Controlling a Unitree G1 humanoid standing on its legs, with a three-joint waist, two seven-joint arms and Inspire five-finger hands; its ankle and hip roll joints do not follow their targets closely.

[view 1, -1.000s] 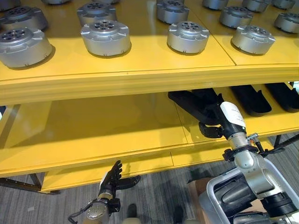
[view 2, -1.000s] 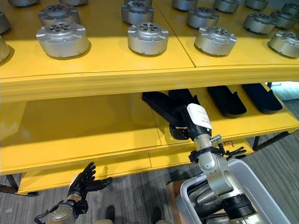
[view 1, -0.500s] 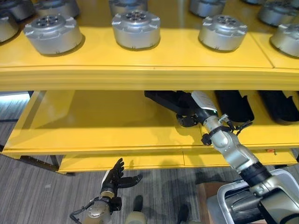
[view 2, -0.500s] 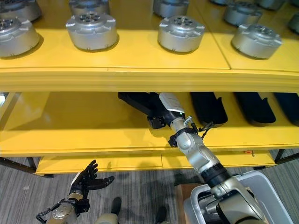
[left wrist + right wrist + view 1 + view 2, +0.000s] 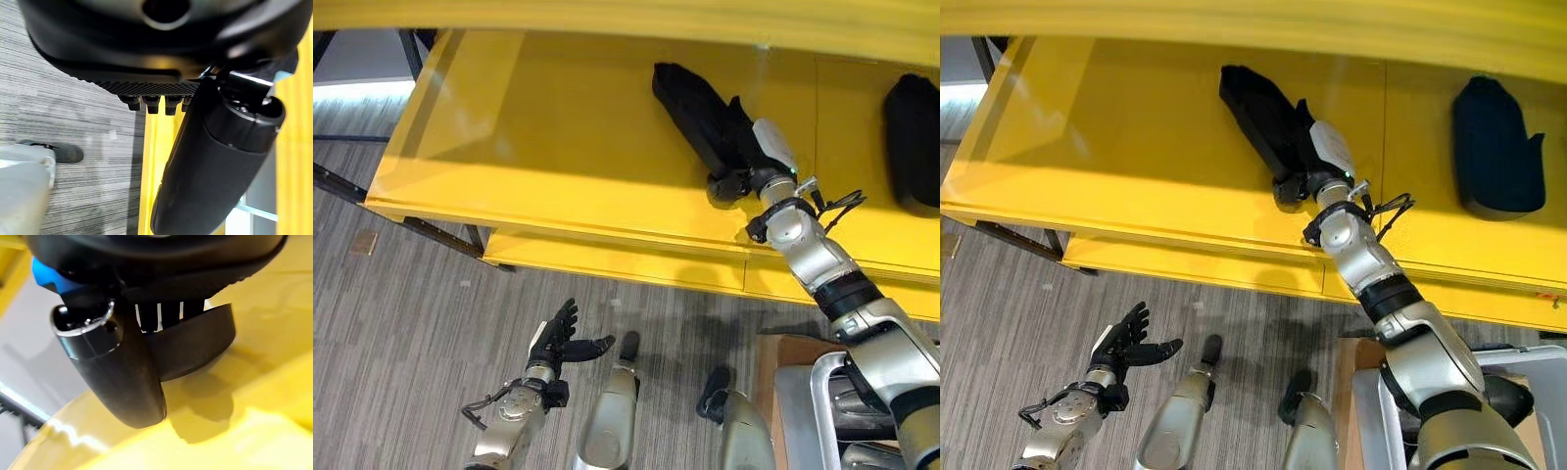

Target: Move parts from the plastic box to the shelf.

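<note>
— Lying where, the black part (image 5: 1263,122)?
— On the yellow shelf (image 5: 1116,157), gripped at its near end by the right hand (image 5: 1317,162).
— The left hand (image 5: 1121,343)?
— Held open, low above grey striped floor (image 5: 401,323).

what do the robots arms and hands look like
Both arms are silver-grey jointed metal with black bands. The left hand is dark, fingers and thumb black. The right hand is dark too, with a white cover on its back and thin black cables looped at the wrist.
</note>
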